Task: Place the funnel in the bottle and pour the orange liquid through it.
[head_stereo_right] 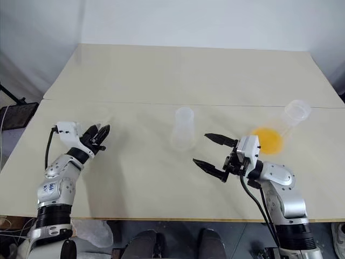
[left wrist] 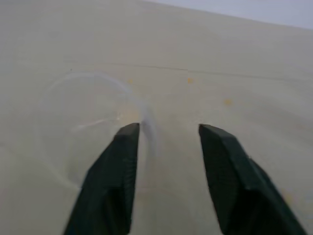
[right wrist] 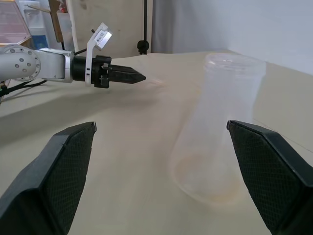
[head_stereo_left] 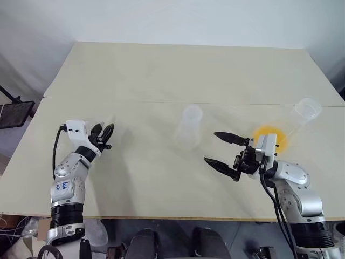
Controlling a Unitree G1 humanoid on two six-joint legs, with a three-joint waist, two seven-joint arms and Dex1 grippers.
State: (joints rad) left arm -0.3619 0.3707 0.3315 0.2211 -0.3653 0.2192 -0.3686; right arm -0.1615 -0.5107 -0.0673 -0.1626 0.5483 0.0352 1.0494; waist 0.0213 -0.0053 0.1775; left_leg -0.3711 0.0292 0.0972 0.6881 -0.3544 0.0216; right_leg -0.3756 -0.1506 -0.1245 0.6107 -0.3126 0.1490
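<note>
The clear funnel lies on the table at the far left. My left gripper is level at it, jaws narrowed but still apart, with the funnel's rim between the fingers. The whitish cone-shaped bottle stands upright mid-table. My right gripper is wide open just right of the bottle and holds nothing; the bottle stands between and beyond its fingers. The orange liquid shows as a bright patch in the belly of a clear flask behind my right wrist.
The long-necked clear flask leans toward the table's right edge. A seam crosses the beige table, with bare surface beyond it. A black stand sits off the left edge.
</note>
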